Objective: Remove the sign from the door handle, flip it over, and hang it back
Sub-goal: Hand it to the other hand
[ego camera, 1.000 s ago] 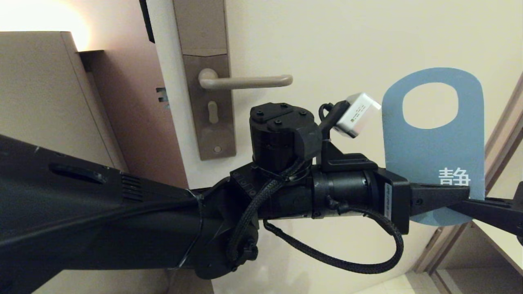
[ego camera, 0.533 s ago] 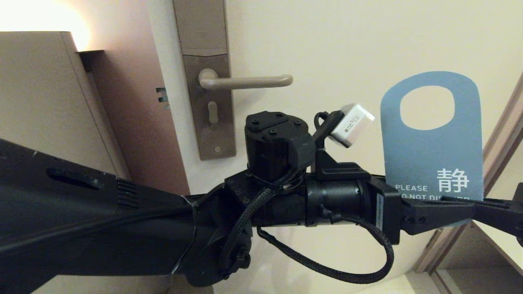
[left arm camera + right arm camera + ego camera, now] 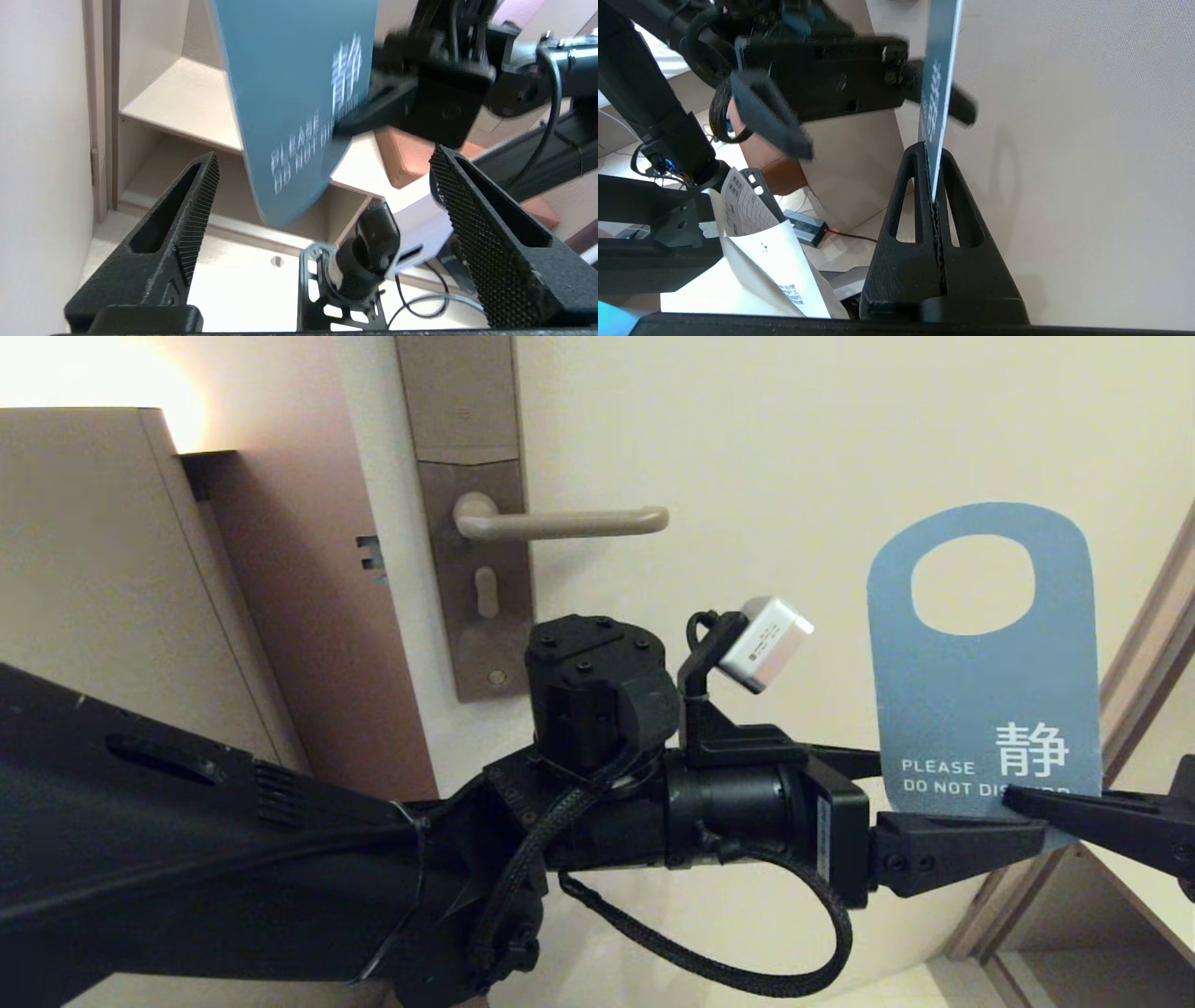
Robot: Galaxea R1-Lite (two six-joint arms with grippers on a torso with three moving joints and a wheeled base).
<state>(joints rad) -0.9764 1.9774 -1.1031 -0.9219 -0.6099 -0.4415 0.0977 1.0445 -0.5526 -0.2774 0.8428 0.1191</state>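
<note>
The sign (image 3: 980,700) stands upright at the right of the door, blue side with white "PLEASE DO NOT DISTURB" facing me, its round hole on top. My right gripper (image 3: 1018,796) comes in from the right and is shut on the sign's lower edge; the right wrist view shows the sign (image 3: 941,70) edge-on, pinched between its jaws (image 3: 933,151). My left gripper (image 3: 962,803) is open around the sign's bottom, not touching it. In the left wrist view the sign (image 3: 289,84) hangs between the spread jaws of the left gripper (image 3: 324,156). The door handle (image 3: 560,523) is bare, up and to the left.
The handle sits on a tall brownish backplate (image 3: 476,569) with a keyhole, on a cream door (image 3: 794,448). A beige cabinet (image 3: 93,569) stands at the left. Open shelving (image 3: 1074,933) lies at the lower right, beside the door frame (image 3: 1148,644).
My left gripper has opened, let go of the sign and drawn back to the left and down. The sign stays in the right gripper, its lettering now mostly uncovered.
</note>
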